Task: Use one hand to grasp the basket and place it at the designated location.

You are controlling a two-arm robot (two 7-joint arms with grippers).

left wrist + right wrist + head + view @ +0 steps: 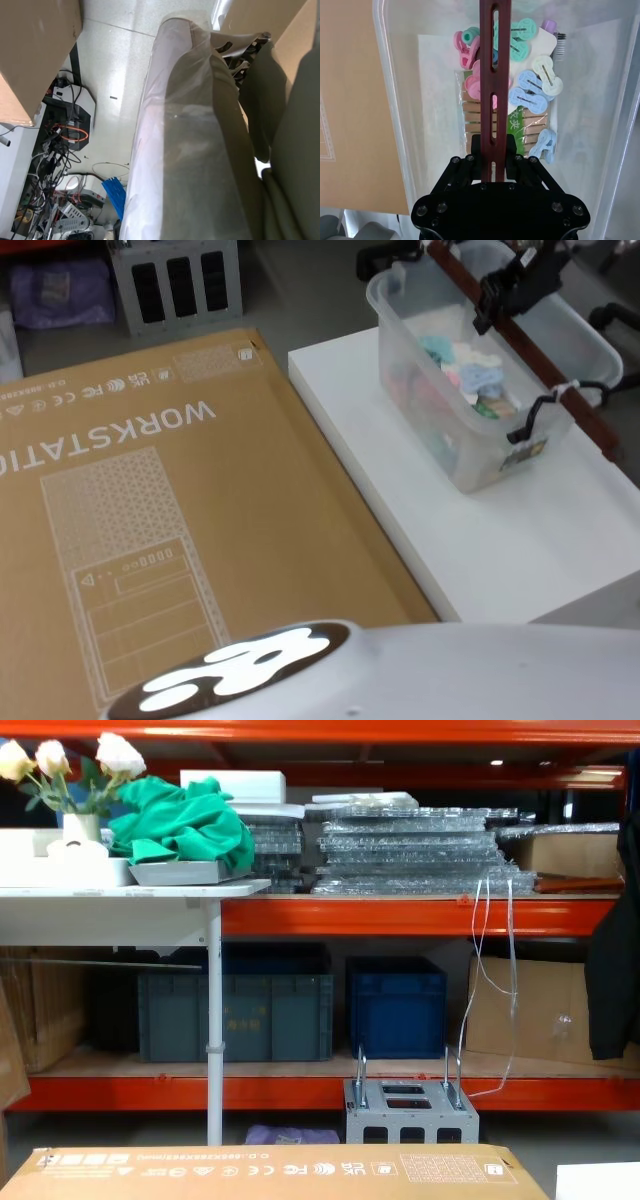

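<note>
Basket (470, 390) sits on the white desk (470, 540), toward its far right part, holding pastel clips (532, 85) and a pack of wooden pegs (470, 115). Dark red handle (494, 75) is raised across the tub. Right tool (494, 150) is over the basket from above, fingers clamped on the handle's slotted bar. A black cable (545, 410) hangs along the near wall. Left of the desk, just beside it, lies a flat cardboard box (180, 540) printed "WORKSTATIO…" with an FC mark.
</note>
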